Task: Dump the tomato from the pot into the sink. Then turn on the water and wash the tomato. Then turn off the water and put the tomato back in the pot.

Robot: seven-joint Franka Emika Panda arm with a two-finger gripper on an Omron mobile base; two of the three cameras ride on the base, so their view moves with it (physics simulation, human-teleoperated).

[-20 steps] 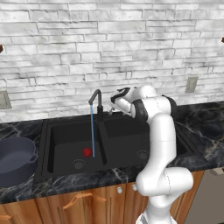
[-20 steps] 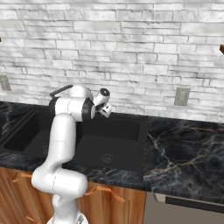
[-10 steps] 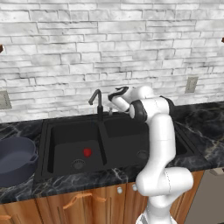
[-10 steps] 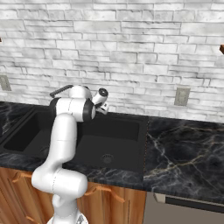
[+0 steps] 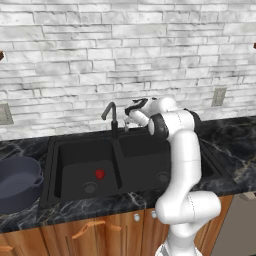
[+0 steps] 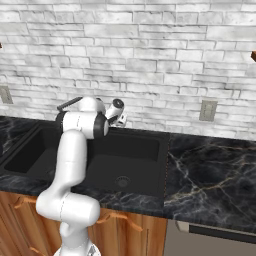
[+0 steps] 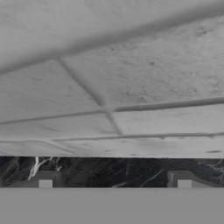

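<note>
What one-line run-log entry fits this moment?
tomato: left basin of sink | faucet: no water | gripper: open beside faucet | pot: on counter, left

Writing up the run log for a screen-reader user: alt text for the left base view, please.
A small red tomato lies in the left basin of a black double sink, no water running from the faucet. The white arm's open gripper sits just right of the faucet, and the dark pot stands on the counter at left.
</note>
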